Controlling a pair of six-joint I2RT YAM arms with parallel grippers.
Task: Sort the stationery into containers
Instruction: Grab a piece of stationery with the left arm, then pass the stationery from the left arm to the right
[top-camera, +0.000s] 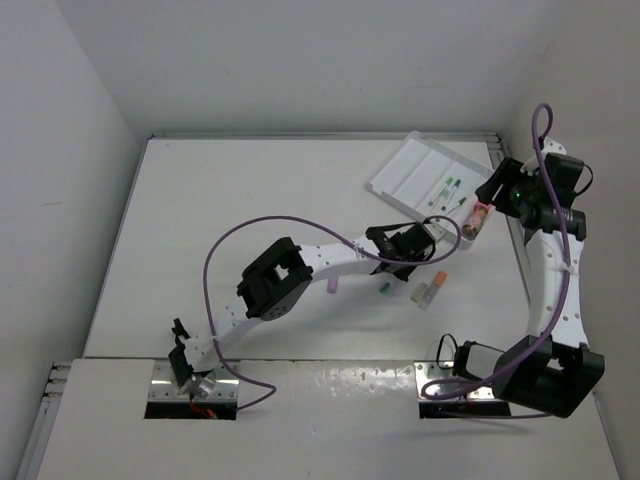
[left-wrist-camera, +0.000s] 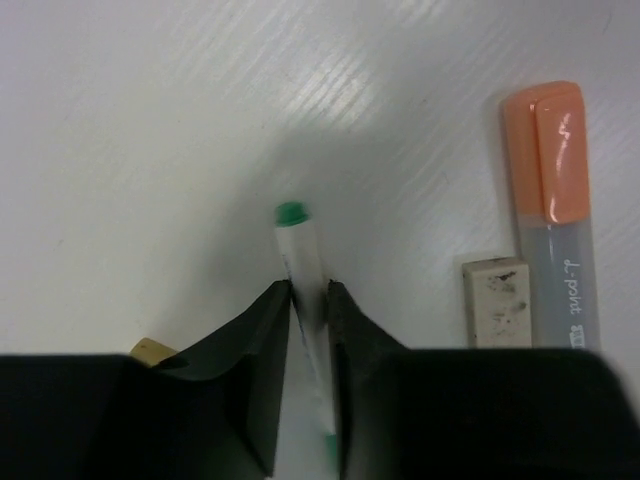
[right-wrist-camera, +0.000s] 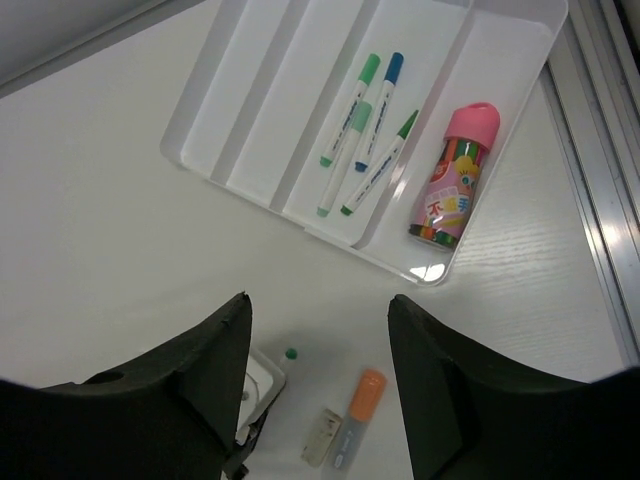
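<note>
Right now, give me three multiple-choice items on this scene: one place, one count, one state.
1. Where is the pink tube?
A. outside the tray
B. in the tray's end compartment
C. in a middle compartment
2. How many pens lie in the tray?
A. one
B. four
C. five
3. The left tool is:
A. closed around the green-tipped pen
B. wide open and empty
C. holding scissors

Answers:
1. B, the tube lies in the outermost slot.
2. B, four pens share one compartment.
3. A, both fingers press the pen's sides.

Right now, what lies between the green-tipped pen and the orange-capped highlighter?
A small white eraser block, close beside the orange-capped highlighter; bare table toward the green-tipped pen. Left wrist view shows it.
</note>
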